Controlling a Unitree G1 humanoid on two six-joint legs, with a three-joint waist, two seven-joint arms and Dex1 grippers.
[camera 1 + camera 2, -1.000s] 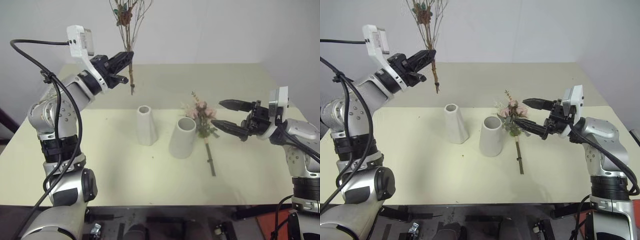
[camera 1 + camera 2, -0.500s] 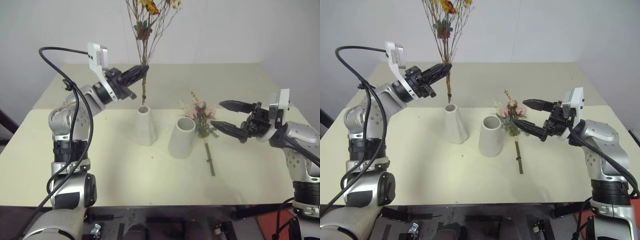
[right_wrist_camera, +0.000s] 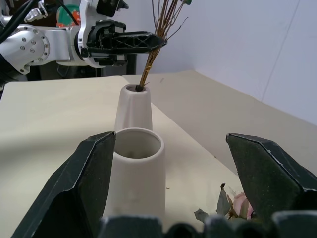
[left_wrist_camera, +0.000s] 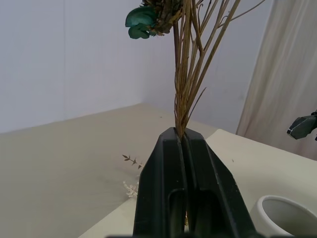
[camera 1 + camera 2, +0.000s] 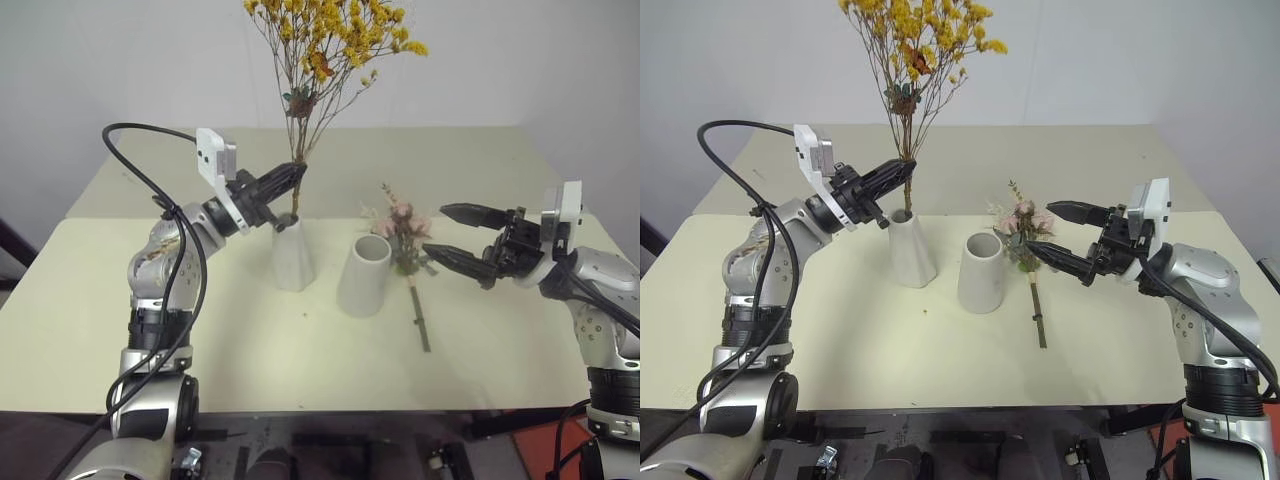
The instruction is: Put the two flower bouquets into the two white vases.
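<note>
The yellow bouquet stands upright, its thin brown stems pinched in my left gripper, which is shut on them just above the slim white vase. The stem ends reach into that vase's small mouth. The wider white vase stands to its right with nothing in it. Beside it on the table lies the pink rose bouquet, stem toward the front edge. My right gripper hovers open just right of the roses, pointing at them.
The pale yellow table carries just the vases and the flowers. A white wall rises behind its far edge.
My left gripper has come down and to the right with the yellow bouquet, bringing the stem ends from beside the slim vase into its mouth. The right gripper has stayed put.
</note>
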